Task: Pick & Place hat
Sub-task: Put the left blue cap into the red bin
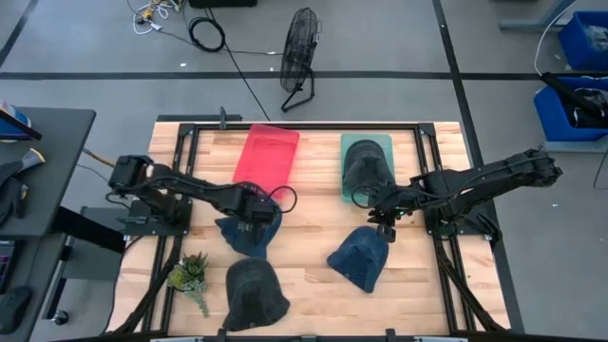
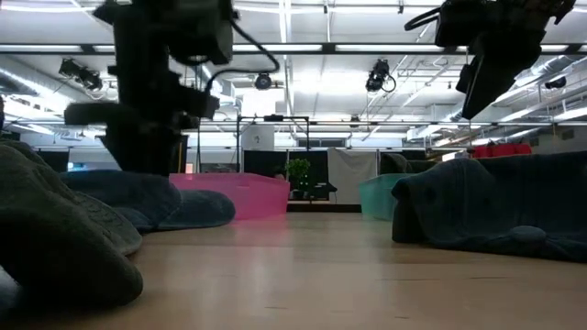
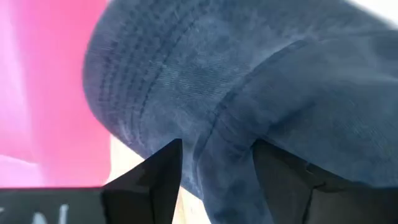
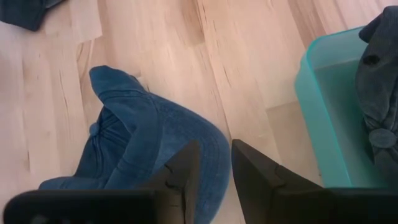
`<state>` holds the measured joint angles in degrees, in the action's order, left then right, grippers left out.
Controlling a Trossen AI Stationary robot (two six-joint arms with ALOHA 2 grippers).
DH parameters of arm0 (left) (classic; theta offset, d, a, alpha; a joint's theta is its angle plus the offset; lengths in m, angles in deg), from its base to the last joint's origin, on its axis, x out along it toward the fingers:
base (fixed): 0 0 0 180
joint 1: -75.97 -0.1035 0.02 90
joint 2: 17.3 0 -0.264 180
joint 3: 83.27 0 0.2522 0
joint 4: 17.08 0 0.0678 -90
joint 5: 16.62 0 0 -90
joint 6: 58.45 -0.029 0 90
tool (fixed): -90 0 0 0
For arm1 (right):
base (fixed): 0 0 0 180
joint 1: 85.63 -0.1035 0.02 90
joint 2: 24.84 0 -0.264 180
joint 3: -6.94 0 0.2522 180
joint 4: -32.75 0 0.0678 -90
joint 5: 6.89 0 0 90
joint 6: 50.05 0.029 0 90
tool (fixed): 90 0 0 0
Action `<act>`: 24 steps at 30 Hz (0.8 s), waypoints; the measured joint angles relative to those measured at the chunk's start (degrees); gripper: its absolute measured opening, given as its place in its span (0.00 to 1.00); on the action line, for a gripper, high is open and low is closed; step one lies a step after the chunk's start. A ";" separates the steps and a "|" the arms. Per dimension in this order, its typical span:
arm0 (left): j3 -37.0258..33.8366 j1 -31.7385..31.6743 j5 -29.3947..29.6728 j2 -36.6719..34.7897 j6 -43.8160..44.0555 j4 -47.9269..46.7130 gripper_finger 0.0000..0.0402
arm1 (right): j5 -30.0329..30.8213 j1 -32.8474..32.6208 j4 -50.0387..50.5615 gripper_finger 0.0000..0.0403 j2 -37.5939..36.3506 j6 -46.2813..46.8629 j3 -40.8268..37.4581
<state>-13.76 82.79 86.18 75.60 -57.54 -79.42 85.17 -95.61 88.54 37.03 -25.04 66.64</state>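
The left gripper (image 1: 255, 211), fingers parted around a fold of the blue hat (image 1: 249, 233) directly beneath it beside the pink tray (image 1: 267, 154), is apparently not yet clamped, while the right gripper (image 1: 384, 228) hovers part-open above another hat (image 1: 361, 256).

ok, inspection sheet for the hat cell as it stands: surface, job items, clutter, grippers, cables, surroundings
Surface: wooden table, black frame.
Job's things: pink tray, nothing seen in it; teal tray holds a dark hat; three hats on the wood: left hat, front hat, blue hat.
Clutter: small plant at the front left corner.
Grippers: left gripper open, down on the left hat; right gripper above the blue hat, holding nothing.
Cables: black cable on the floor.
Surroundings: floor fan, blue bins.
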 joint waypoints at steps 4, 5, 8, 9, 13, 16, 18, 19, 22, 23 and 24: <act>0.13 -0.54 0.69 2.44 -4.54 -0.14 0.39 | 0.00 0.00 -0.02 0.25 0.00 0.00 0.00; 0.14 -0.53 0.86 2.55 -5.80 -0.13 0.34 | 0.00 0.00 -0.02 0.25 0.00 0.00 0.00; 0.22 -0.56 0.41 1.46 -6.11 -0.38 0.16 | 0.02 0.00 -0.02 0.25 0.00 0.00 0.00; 0.40 -0.55 0.27 0.86 -5.10 -0.62 0.09 | 0.02 0.00 -0.07 0.25 0.00 0.00 0.00; 3.49 0.31 0.30 -1.95 4.20 -2.10 0.04 | 0.02 0.00 -0.11 0.25 0.00 -0.08 0.00; 7.25 1.72 0.98 -4.10 8.57 -4.73 0.04 | 0.05 0.00 -0.12 0.25 0.00 -0.67 0.00; 10.46 2.67 2.78 -5.44 11.31 -5.65 0.04 | 0.07 0.00 -0.34 0.25 0.00 -0.66 0.00; 12.20 3.03 3.62 -6.17 12.48 -5.86 0.03 | 0.07 0.00 -0.46 0.25 0.00 -0.66 0.00; 17.25 3.83 6.07 -7.89 13.19 -5.65 0.03 | 0.09 0.00 -0.96 0.25 0.00 -0.67 0.00; 18.87 3.91 7.77 -8.27 12.96 -5.75 0.03 | 0.16 0.00 -1.13 0.25 0.00 -0.68 0.00; 20.41 3.66 10.21 -8.53 12.92 -6.08 0.03 | 0.24 0.00 -1.25 0.25 0.00 -0.68 0.00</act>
<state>6.64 86.45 96.39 67.07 -44.62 -85.50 85.41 -95.61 87.28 37.03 -25.72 66.64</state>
